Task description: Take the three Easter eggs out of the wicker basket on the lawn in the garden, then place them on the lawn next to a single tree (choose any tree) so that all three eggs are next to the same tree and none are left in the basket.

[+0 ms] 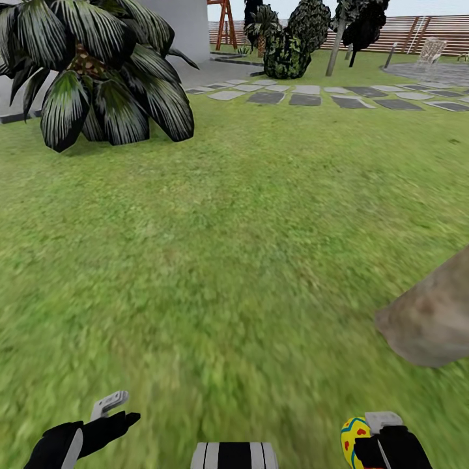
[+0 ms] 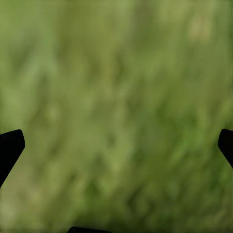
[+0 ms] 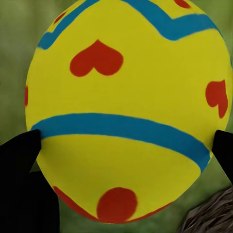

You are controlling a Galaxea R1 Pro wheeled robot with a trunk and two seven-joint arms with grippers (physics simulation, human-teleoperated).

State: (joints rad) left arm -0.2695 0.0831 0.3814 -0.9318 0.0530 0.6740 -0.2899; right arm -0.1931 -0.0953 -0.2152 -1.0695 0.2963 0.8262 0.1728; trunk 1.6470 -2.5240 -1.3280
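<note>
My right gripper (image 1: 372, 444) is shut on one Easter egg (image 1: 354, 438), yellow with red hearts and blue zigzag bands, low at the front right over the lawn (image 1: 247, 247). In the right wrist view the egg (image 3: 121, 107) sits between the two black fingertips (image 3: 19, 160). My left gripper (image 1: 116, 412) hangs open at the front left, and the left wrist view has blurred grass (image 2: 116, 116) between its spread fingers. A grey-beige mottled mass (image 1: 430, 319), apparently the foot of a tree trunk, rises from the grass just ahead of the right gripper. The wicker basket is out of view.
A short palm (image 1: 98, 71) stands at the back left. Grey paving slabs (image 1: 306, 98) cross the far lawn, with dark bushes (image 1: 286, 52), a slim trunk (image 1: 335, 45) and a fence behind. A rough grey-brown surface (image 3: 208, 218) shows beneath the egg.
</note>
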